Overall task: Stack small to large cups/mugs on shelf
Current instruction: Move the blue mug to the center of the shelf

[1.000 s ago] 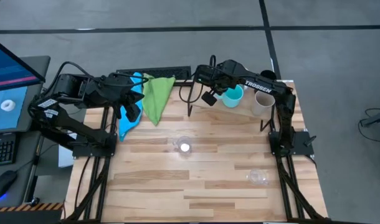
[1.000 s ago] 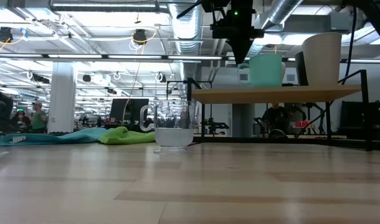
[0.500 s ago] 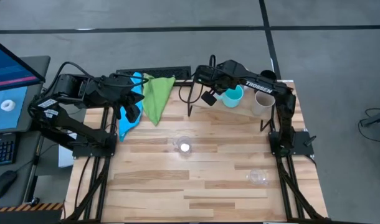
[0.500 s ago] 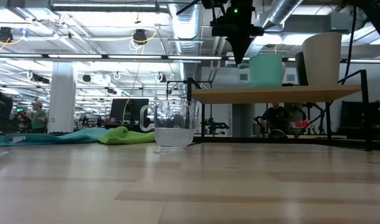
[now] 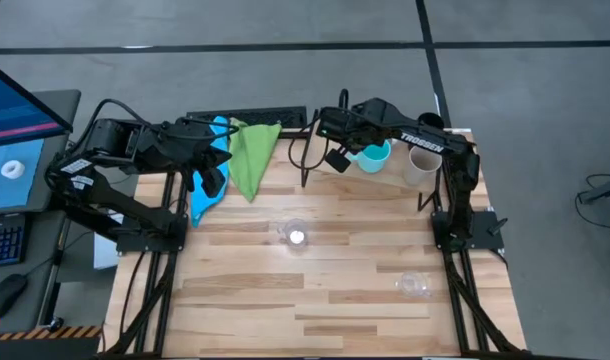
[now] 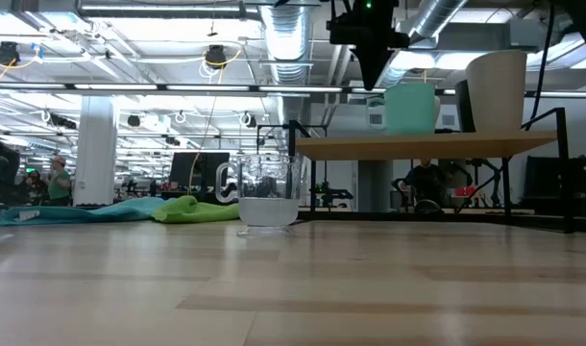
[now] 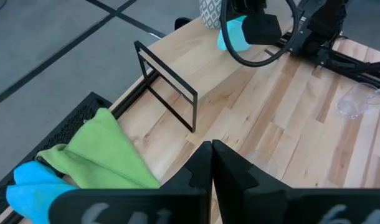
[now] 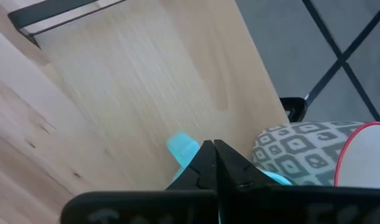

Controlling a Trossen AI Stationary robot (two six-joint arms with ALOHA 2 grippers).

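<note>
The cyan handled mug [image 5: 374,155] and the beige tumbler [image 5: 421,165] stand on the shelf [image 5: 397,180] at the table's far right; both also show in the low view, the mug [image 6: 409,108] and the tumbler [image 6: 496,91]. My right gripper [image 6: 371,85] is shut and hangs just above the mug's handle [image 6: 375,114], touching nothing. Two small clear cups stand on the table, one mid-table [image 5: 295,235] and one near right [image 5: 415,285]. My left gripper [image 7: 212,155] is shut over the cloths at the far left.
A green cloth [image 5: 250,155] and a blue cloth [image 5: 210,185] lie at the table's far left under the left arm. The shelf's thin black legs [image 5: 305,165] stand between the cloths and the mug. Bare planks lie in front of the shelf around the clear cups.
My right gripper has risen a little, straight up from the cyan mug's handle, staying shut. The mug stays upright on the shelf.
</note>
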